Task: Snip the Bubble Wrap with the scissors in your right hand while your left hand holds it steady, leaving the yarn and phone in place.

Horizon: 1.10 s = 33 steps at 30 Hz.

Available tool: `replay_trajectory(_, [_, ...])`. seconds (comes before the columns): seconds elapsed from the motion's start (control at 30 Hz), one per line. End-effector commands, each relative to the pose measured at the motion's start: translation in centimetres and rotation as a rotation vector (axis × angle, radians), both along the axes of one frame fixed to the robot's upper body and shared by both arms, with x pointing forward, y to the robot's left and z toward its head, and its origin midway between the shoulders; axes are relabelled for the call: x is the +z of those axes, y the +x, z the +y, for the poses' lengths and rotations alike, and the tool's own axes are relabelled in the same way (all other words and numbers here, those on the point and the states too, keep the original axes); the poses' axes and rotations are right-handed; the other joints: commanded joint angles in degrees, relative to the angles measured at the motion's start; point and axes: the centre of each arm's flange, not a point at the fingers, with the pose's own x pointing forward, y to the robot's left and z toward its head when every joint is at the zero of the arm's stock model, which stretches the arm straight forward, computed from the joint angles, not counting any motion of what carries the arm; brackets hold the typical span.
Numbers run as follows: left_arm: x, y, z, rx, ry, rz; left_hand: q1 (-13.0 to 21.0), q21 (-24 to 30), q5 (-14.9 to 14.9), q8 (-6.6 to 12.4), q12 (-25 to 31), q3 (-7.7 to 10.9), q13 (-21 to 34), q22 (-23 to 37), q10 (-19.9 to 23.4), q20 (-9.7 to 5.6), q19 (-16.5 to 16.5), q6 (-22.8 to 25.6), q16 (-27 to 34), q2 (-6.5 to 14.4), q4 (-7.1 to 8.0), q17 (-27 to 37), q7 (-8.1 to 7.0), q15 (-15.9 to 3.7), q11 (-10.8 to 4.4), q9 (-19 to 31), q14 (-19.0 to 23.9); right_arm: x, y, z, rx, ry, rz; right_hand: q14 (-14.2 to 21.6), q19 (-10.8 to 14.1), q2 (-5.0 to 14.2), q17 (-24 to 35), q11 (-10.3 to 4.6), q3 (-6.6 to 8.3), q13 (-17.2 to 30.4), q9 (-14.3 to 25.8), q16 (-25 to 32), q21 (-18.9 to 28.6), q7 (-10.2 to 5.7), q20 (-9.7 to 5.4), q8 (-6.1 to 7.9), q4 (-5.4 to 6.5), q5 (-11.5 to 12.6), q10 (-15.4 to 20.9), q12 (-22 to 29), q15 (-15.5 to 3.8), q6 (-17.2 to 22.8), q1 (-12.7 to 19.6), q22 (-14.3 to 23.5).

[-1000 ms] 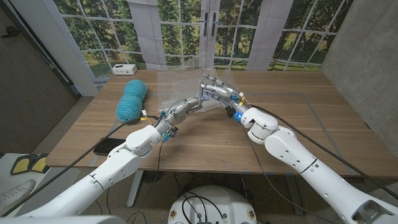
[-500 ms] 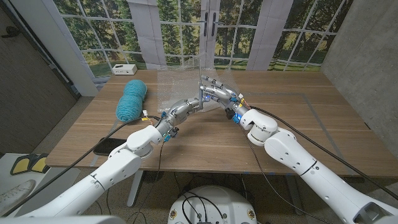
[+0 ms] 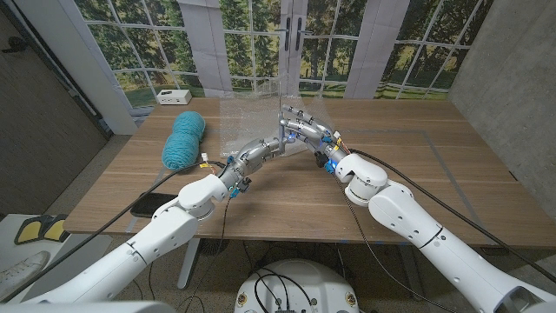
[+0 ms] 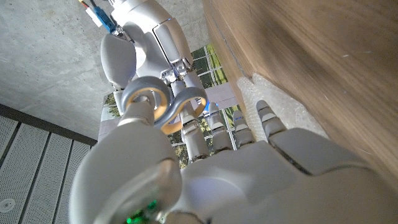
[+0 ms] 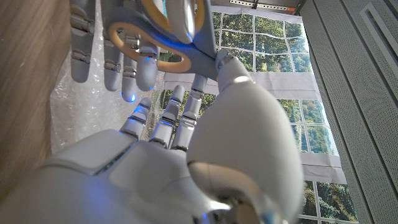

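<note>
A dark phone (image 3: pixel 153 204) lies at the near left edge of the tabletop (image 3: pixel 417 165), partly under the left arm. Beyond it the teal yarn (image 3: pixel 184 140) lies near the left edge, with bare wood between it and the clear Bubble Wrap (image 3: pixel 248 117), which is at the far middle, its top showing above the far edge against the window. A small white box (image 3: pixel 173 96) sits at the far left corner.

The left robot hand (image 3: pixel 261 149) is held above the table at the near edge of the sheet; the left wrist view shows its fingers (image 4: pixel 268 121) stretched out toward the wrap rather than closing round anything. The right robot hand (image 3: pixel 304 130) meets it just beside, at the sheet's right edge, and holds the scissors (image 5: pixel 163 28): their grey-and-yellow loops show against its fingers in both wrist views, and a thin blade stands up above the hands in the head view. The two hands are touching or nearly so.

The right half of the tabletop is open wood out to the right edge.

Against half a second ago, both hands and the sheet sit as they were; the right forearm has shifted only slightly.
</note>
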Motion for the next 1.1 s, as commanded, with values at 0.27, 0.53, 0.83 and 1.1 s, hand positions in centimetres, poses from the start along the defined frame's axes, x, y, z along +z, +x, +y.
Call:
replay_trajectory(0.27, [0.05,0.02,-0.62,-0.024,0.029,0.004,0.2,-0.1,-0.3,-0.98,0.1,-0.41,0.2,0.2,0.3,0.40,-0.4,-4.6,0.2,-0.1,0.05,0.3,-0.48,0.21,-0.84,0.1,1.0,-0.19,-0.33,0.45,0.003,-0.029,-0.012,0.6,0.7,0.05,0.0,-10.89,-0.10,0.1,0.2,-0.3,0.4,-0.08,-0.07,-0.21,0.32,0.0,11.3,0.4,-10.38,0.4,0.7,0.0])
replay_trajectory(0.53, [0.18,0.17,-0.71,-0.034,0.035,-0.001,-1.0,-0.2,-0.2,-1.27,-0.5,-1.47,0.4,0.2,-1.4,0.40,-0.8,-9.7,-0.1,-1.0,0.44,0.4,-0.99,0.76,-0.45,0.1,0.2,-0.29,-0.35,0.77,0.015,-0.051,-0.016,0.7,0.9,0.08,0.0,-10.88,-0.10,0.0,0.2,-0.3,0.5,-0.02,-0.12,-0.29,0.34,-0.1,11.3,0.3,-10.40,0.5,0.7,-0.1])
replay_trajectory(0.83, [0.20,0.29,-0.48,-0.023,0.057,0.002,-2.1,-0.3,0.0,-0.55,0.5,-2.35,1.3,0.3,-0.7,0.41,-1.8,-13.2,0.2,-1.3,0.83,0.6,-2.58,0.31,-5.11,0.0,0.2,-0.07,-0.19,0.93,0.009,-0.068,-0.017,1.0,1.0,0.17,0.0,-10.86,-0.13,-0.1,0.2,-0.3,0.5,0.11,-1.05,-0.42,0.42,-0.1,11.1,0.3,-10.41,0.6,0.7,0.0])
replay_trajectory(1.1, [0.10,0.35,-0.39,-0.023,0.044,0.005,-2.5,-0.1,0.2,1.58,1.2,-2.63,3.2,0.3,-1.6,0.38,-2.0,-8.2,0.6,-0.8,0.98,0.8,-3.01,-0.20,-6.69,-0.1,0.7,0.26,0.02,0.85,-0.006,-0.049,-0.012,1.2,1.2,0.21,0.1,-10.87,-0.16,-0.2,0.2,-0.2,0.5,0.28,-1.15,-0.48,0.45,-0.1,11.1,0.3,-10.39,0.7,0.6,-0.1])
